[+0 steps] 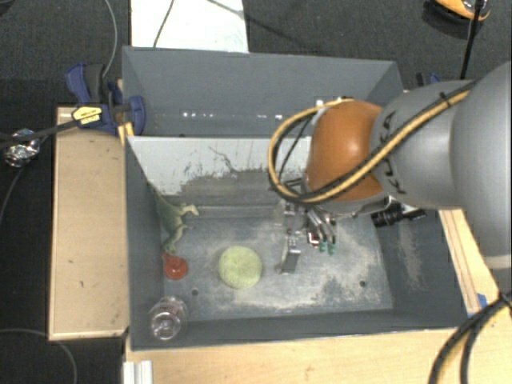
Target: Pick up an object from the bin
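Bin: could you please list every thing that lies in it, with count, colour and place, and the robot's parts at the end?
bin: 1, grey metal, centre of the camera view
toy dinosaur: 1, pale green, at the left wall
small round thing: 1, red, close below the dinosaur
round lump: 1, pale yellow-green, middle of the floor, just left of the gripper
clear thing: 1, transparent, front left corner
gripper: 1, grey metal, over the floor's middle
arm: 1, grey with orange cover, from the right
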Action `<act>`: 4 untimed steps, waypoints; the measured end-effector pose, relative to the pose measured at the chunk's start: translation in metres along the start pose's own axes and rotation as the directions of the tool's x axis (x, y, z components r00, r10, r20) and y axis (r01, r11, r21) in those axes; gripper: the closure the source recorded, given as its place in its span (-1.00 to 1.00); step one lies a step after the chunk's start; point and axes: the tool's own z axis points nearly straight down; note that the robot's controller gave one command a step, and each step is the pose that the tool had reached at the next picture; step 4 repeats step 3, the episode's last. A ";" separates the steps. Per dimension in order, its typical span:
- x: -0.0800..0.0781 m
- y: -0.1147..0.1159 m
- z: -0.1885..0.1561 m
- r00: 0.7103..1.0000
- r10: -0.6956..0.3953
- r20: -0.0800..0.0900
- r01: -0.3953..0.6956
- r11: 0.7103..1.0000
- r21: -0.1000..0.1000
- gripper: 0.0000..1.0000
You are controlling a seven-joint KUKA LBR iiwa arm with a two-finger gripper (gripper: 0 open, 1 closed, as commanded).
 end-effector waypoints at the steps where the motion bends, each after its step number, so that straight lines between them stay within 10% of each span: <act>1: 0.016 0.031 -0.018 0.997 -0.074 0.024 0.074 0.997 -0.007 -1.00; 2: 0.038 0.052 0.036 0.983 -0.186 0.006 0.186 0.983 -0.002 -1.00; 3: 0.036 0.059 0.045 0.968 -0.250 0.031 0.250 0.968 -0.003 1.00; 4: 0.036 0.059 0.045 0.968 -0.250 0.031 0.250 0.968 -0.003 1.00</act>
